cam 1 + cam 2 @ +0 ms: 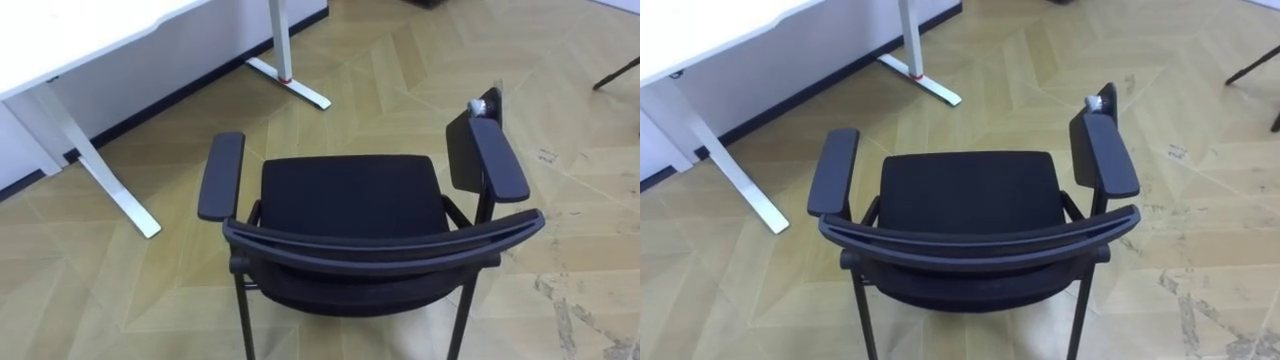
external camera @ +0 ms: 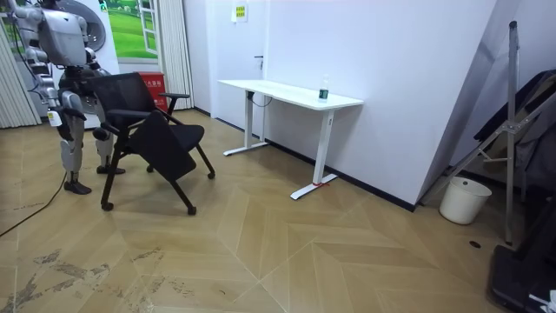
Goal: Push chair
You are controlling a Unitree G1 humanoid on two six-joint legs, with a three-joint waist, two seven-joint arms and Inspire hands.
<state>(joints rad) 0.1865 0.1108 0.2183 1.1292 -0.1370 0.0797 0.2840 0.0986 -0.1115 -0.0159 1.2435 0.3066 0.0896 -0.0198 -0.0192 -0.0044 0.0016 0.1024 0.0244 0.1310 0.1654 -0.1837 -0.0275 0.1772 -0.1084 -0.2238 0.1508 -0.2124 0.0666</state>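
A black chair (image 1: 350,195) with a padded seat, two armrests and thin metal legs stands on the wood floor right below me, its curved backrest (image 1: 390,245) nearest to me. A folded black side tablet (image 1: 465,150) hangs at its right armrest (image 1: 498,158). In the room view I stand upright directly behind the chair (image 2: 143,122), at the room view's left, facing the white desk (image 2: 287,91). My right hand (image 2: 56,116) hangs low by my hip there, too small to read.
The white desk (image 1: 90,30) runs along the wall ahead on my left, with one leg (image 1: 110,185) close to the chair's left armrest (image 1: 222,175). A small bottle (image 2: 323,87) stands on the desk. A white bucket (image 2: 459,200) and a leaning folded frame (image 2: 512,130) are far off.
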